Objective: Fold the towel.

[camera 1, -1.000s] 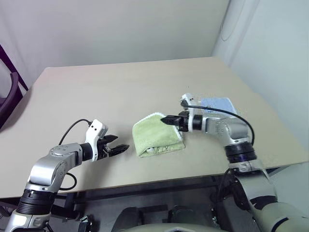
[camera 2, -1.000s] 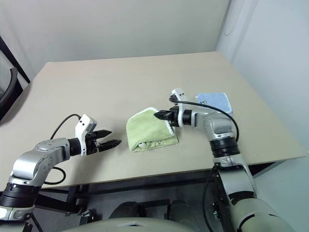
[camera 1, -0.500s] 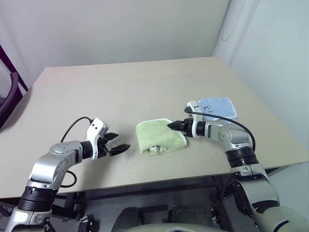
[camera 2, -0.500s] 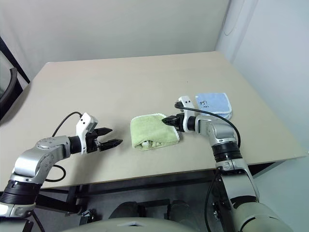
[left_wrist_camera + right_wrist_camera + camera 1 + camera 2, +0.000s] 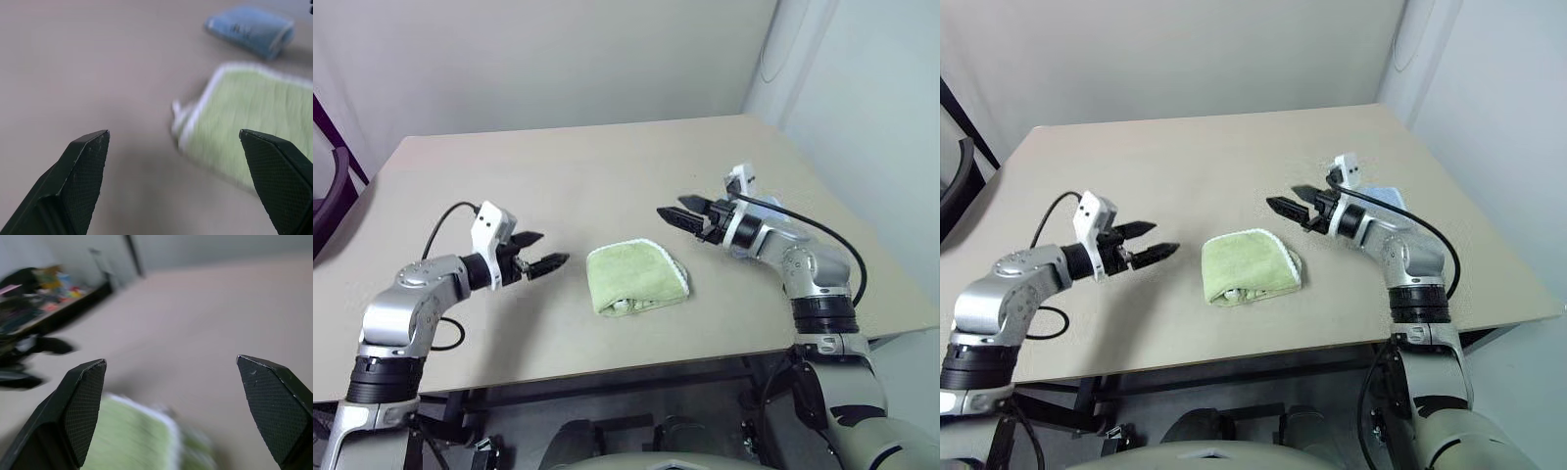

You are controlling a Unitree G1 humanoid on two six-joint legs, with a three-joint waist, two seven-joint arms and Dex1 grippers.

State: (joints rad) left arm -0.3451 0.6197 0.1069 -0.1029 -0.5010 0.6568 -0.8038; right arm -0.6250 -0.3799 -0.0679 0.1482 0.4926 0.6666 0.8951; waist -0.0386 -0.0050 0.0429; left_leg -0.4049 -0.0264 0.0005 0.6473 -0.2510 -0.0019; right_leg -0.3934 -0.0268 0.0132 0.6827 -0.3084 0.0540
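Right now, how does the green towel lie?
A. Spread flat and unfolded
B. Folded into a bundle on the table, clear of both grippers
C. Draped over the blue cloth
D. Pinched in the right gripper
B: the towel lies folded on the table, with the open left gripper and open right gripper off it.

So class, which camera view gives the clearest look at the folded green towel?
The right eye view: the whole towel lies unobstructed on the table, its folded layers visible. The left eye view shows it much the same. The left wrist view catches part of it, blurred, with its white edging. The right wrist view gives a blurred green patch.
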